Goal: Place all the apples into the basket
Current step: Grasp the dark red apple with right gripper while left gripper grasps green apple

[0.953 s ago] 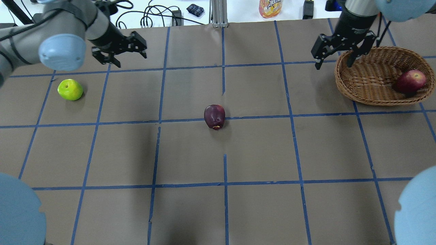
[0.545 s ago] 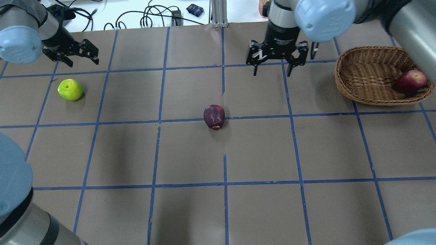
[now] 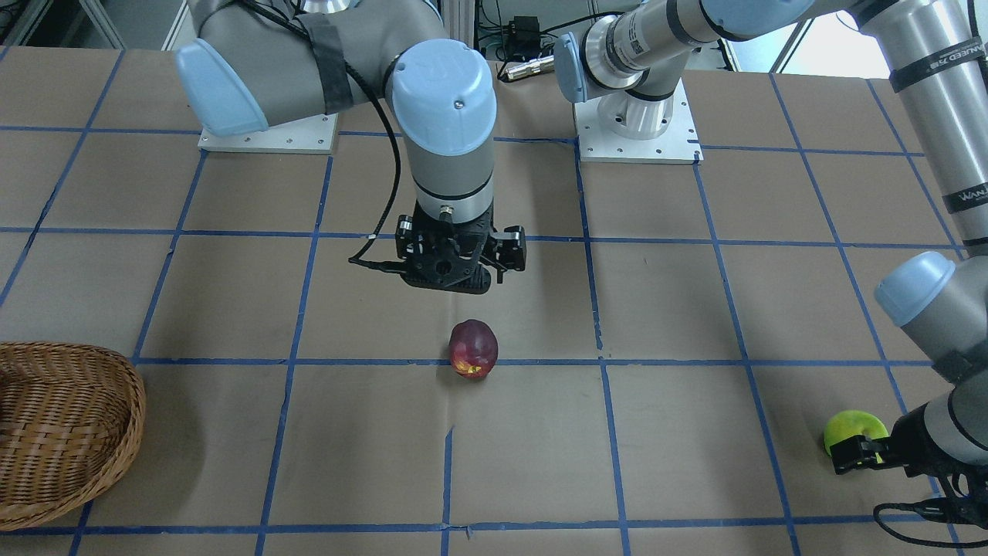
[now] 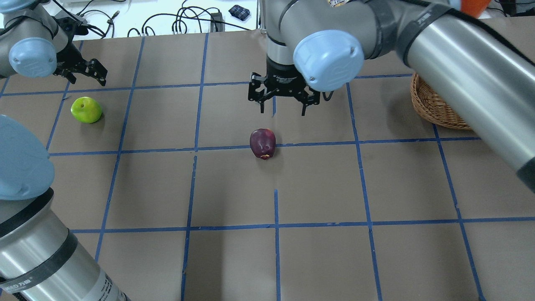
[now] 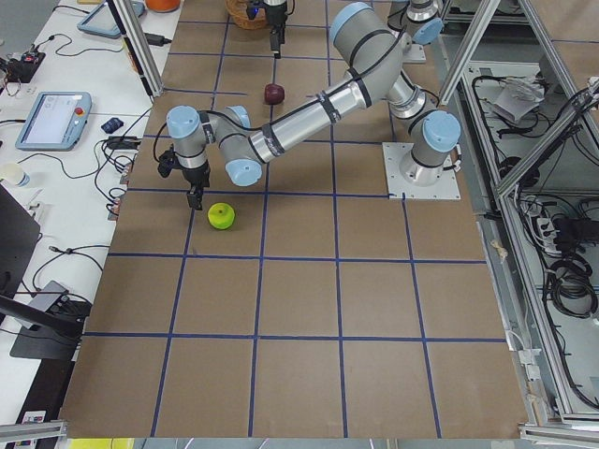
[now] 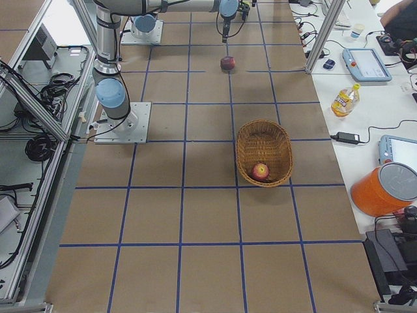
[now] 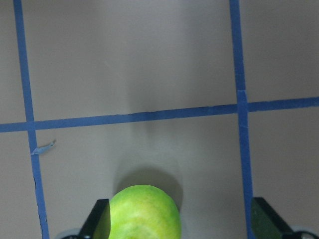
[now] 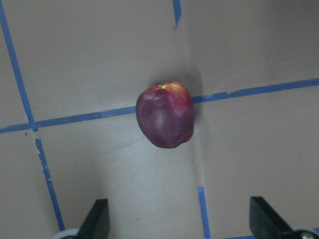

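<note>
Right jaws hang wide open, empty, just above the mid-frame maroon apple [image 4: 263, 143]; I'd centre over it, then drop straight. Left jaws, open too, seem nearly over the green apple [image 4: 86, 110], upper left.

1. Lower black band [image 3: 974, 199] on the left arm's [image 3: 938, 116] silver tube: white capitals, "WAN" legible, the rest cut off by the frame edge.
2. Upper black band [image 3: 938, 60], same tube: white lettering, too slanted to read.
3. Yellow bottle [image 6: 344, 99] on the white bench [image 6: 374, 98] beyond the table's far edge: printed label, illegible.
</note>
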You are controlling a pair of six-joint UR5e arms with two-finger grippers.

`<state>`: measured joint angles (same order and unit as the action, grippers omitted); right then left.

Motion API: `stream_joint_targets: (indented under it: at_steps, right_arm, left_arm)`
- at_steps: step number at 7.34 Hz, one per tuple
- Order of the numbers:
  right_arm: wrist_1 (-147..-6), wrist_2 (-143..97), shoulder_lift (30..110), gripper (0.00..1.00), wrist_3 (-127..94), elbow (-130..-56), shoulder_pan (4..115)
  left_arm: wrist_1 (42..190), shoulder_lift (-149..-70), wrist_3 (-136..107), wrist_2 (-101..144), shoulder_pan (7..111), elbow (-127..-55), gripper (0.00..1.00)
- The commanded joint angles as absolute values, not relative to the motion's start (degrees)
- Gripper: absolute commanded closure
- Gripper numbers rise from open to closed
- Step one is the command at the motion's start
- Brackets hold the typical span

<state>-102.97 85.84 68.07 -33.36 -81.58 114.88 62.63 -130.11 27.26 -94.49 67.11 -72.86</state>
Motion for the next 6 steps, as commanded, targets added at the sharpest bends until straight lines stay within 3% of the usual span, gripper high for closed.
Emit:
stream_joint_targets:
  at_steps: [1, 6]
  right_arm:
    - [-109.48, 85.87, 62.7, 0.0, -35.6, -81.74, 116.98]
    - [-110.83, 89.45, 58.89, 0.0, -35.51, -82.18, 117.07]
  left_arm:
    - [63.88, -130.96, 27.16, -94.66, 65.4, -73.3, 0.0]
    - [63.82, -131.31, 27.07, -93.95, 63.81, -77.42, 0.0]
